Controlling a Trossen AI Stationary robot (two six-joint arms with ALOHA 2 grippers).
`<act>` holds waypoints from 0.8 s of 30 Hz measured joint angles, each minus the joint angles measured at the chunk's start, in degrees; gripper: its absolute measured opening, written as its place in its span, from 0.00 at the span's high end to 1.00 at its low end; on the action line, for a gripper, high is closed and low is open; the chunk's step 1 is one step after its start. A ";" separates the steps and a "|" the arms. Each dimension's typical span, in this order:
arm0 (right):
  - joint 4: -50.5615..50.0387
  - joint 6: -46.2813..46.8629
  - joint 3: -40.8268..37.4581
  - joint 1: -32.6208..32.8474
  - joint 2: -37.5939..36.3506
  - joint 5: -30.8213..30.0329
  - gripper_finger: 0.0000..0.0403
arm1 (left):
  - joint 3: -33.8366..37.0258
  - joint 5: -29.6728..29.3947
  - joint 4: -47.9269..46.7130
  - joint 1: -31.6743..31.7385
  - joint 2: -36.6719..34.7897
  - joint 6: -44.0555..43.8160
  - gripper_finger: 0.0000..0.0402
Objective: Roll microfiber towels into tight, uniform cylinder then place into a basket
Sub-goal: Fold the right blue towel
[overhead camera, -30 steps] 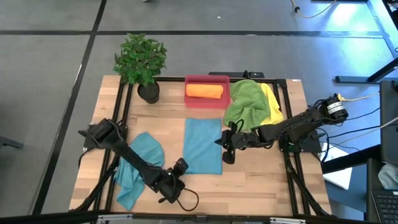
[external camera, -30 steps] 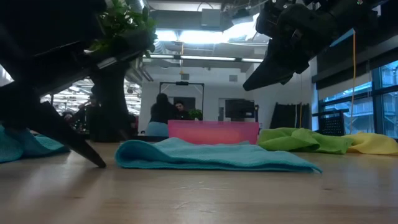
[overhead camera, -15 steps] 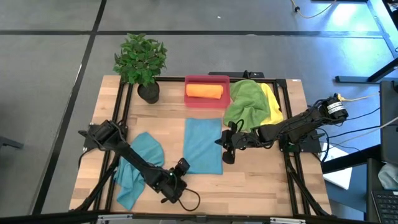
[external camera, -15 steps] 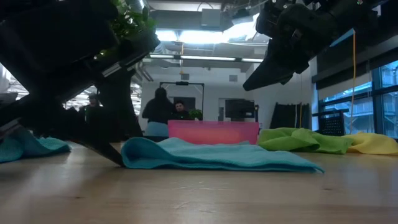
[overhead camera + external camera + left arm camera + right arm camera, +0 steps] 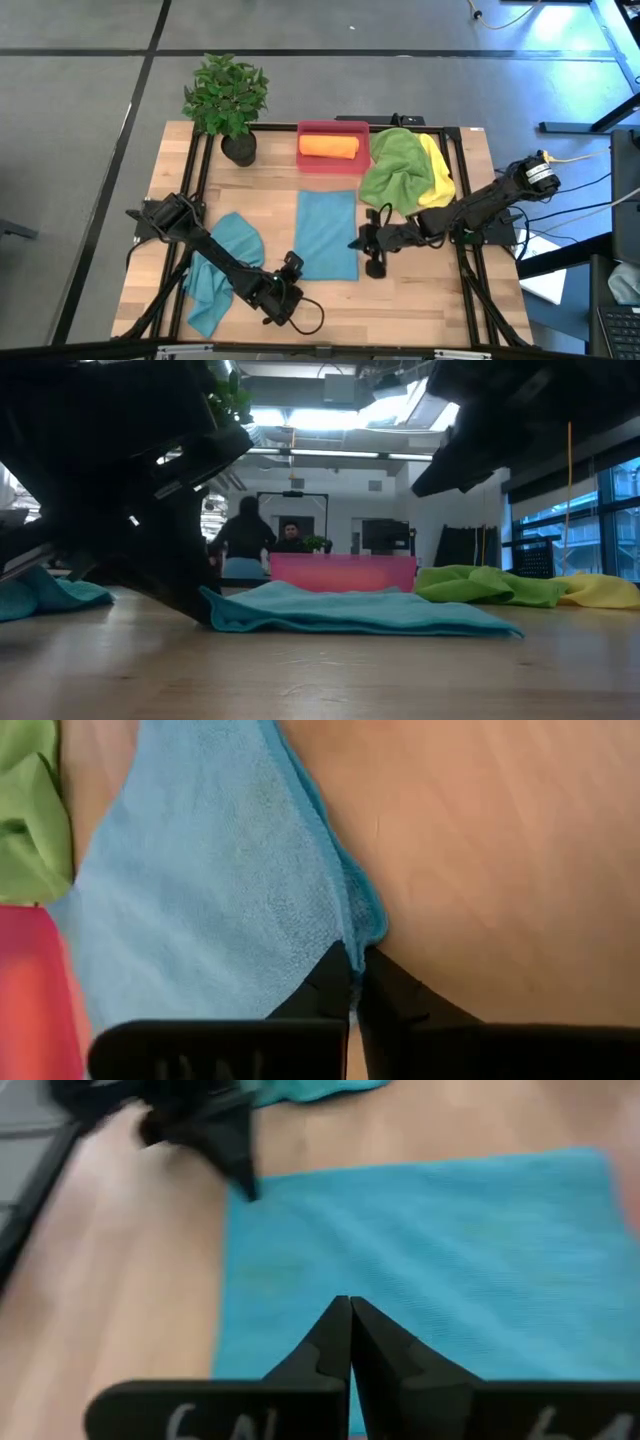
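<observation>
Since 1 second ago, the left gripper (image 5: 291,271) has shifted right along the near edge of the table (image 5: 420,295) and brought its fingers together on the near left corner of the flat teal towel (image 5: 327,234); the right gripper (image 5: 374,260) has swung nearer, along that towel's right side.

That towel is a smooth, soft teal-blue rectangle lying flat at the table's middle, just near of the basket (image 5: 333,130). In the left wrist view its corner is bunched into a small ridge, pinched between the 2 dark fingertips (image 5: 335,982). The right gripper's fingers are pressed together with nothing between them, above the towel's right edge.

5 towels show: this flat one, a second teal towel (image 5: 222,266) crumpled at the near left under the left arm, a green towel (image 5: 393,171) heaped over a yellow towel (image 5: 436,168) at the far right, and an orange towel (image 5: 329,146) rolled into a cylinder inside the 1 red-pink basket at the far middle. 1 potted plant (image 5: 227,102) stands at the far left corner.
</observation>
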State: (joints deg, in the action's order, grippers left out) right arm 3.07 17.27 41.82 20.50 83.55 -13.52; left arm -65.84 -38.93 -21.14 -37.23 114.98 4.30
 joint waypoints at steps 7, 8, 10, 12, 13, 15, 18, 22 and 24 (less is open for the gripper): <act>0.05 1.09 0.00 5.40 -0.02 1.60 0.97 | 0.00 2.78 1.11 0.53 -1.10 -4.13 1.00; 0.07 1.11 0.00 6.01 -0.02 1.60 0.96 | 0.00 3.72 1.07 0.79 -1.51 -4.79 1.00; 0.49 -0.31 0.00 7.25 0.19 1.58 0.93 | -0.02 5.58 1.21 1.43 -2.27 -6.45 1.00; 1.91 -3.46 0.00 8.82 1.30 1.14 0.89 | 0.16 6.00 1.41 1.87 -3.12 -7.50 1.00; 3.19 -4.84 0.00 9.57 2.20 1.07 0.87 | 0.38 6.07 1.88 2.15 -3.58 -7.72 1.00; 6.10 -7.20 0.00 10.97 4.35 0.41 0.82 | 1.31 6.16 2.51 2.67 -4.76 -8.53 1.00; 10.10 -8.82 0.00 12.50 8.22 -1.89 0.74 | 3.16 7.20 3.83 3.76 -6.87 -10.59 1.00; 12.51 -9.45 0.00 13.65 13.08 -7.03 0.62 | 6.99 9.44 8.76 5.47 -10.54 -12.98 1.00; 12.56 -9.51 0.05 13.94 14.88 -9.36 0.58 | 9.75 11.56 12.93 6.38 -12.60 -13.60 1.00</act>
State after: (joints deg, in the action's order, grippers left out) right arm 15.63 7.76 41.87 34.44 98.43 -22.88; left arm -56.09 -27.37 -8.21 -30.84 102.38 -9.30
